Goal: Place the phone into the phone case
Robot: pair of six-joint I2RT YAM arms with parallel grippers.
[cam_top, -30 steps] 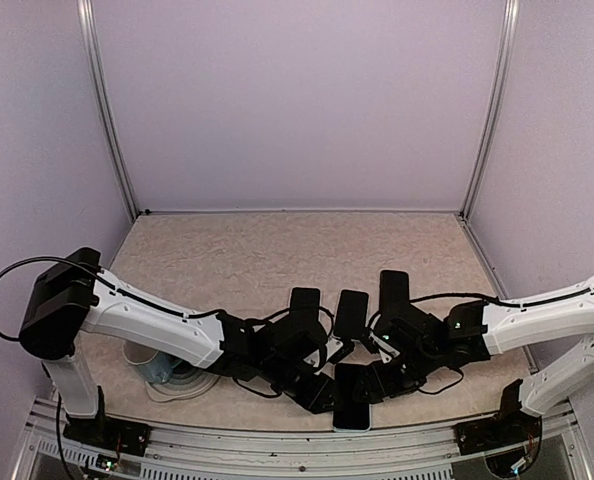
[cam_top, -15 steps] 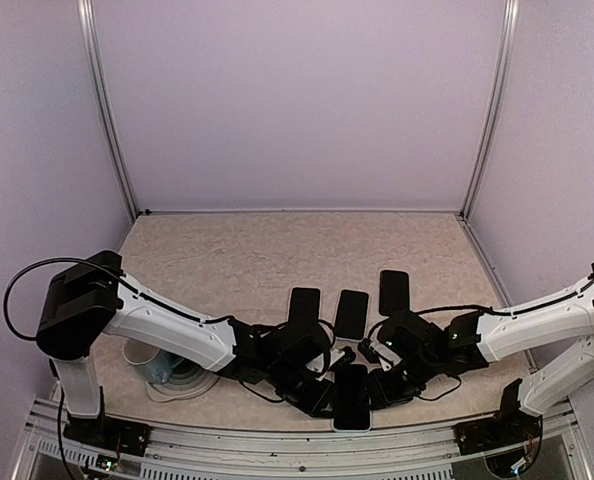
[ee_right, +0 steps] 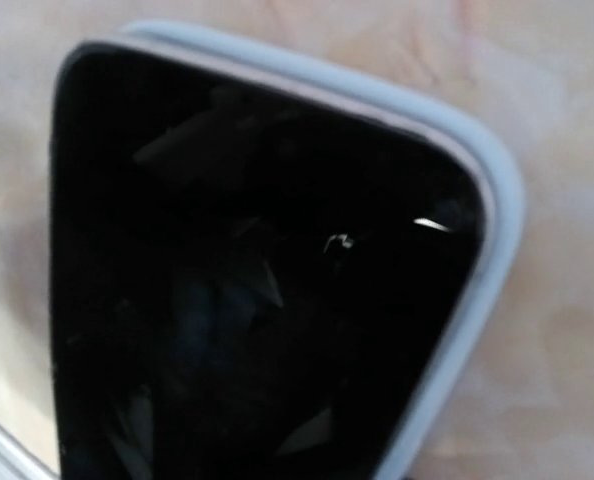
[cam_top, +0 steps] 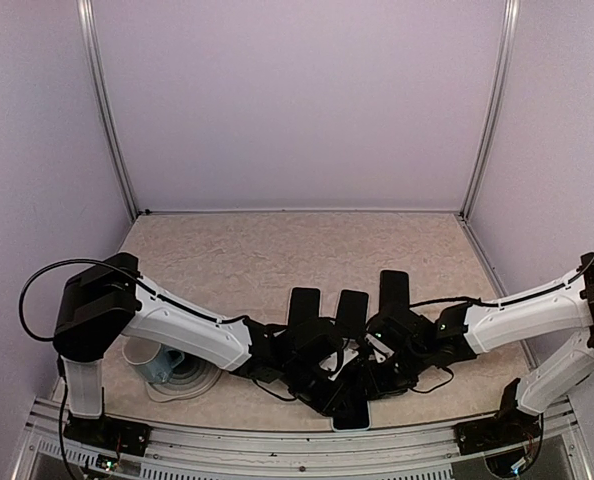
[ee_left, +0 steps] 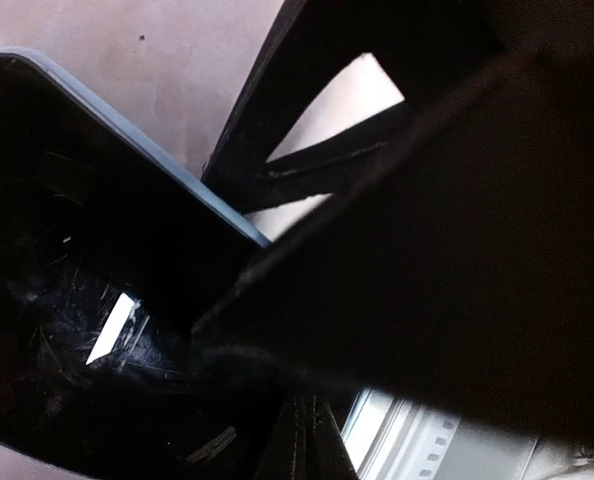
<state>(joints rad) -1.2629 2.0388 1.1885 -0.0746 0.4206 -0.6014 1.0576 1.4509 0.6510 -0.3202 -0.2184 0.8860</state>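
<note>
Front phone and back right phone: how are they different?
The front phone has a pale case under it; the back right phone shows none. The front phone lies at the near edge of the table; the back right phone lies farther back. Both are black and flat.

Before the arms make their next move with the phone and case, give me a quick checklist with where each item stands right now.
1. Phone lying inside the case rim: not ok, per the right wrist view.
2. Phone pressed fully flush: not ok; the rim looks wider around one corner.
3. Left pincer grip: cannot tell; dark parts block its view.
4. Right pincer grip: cannot tell; its fingers are unseen.
5. Margin from the table near edge: not ok, the case sits right beside it.
</note>
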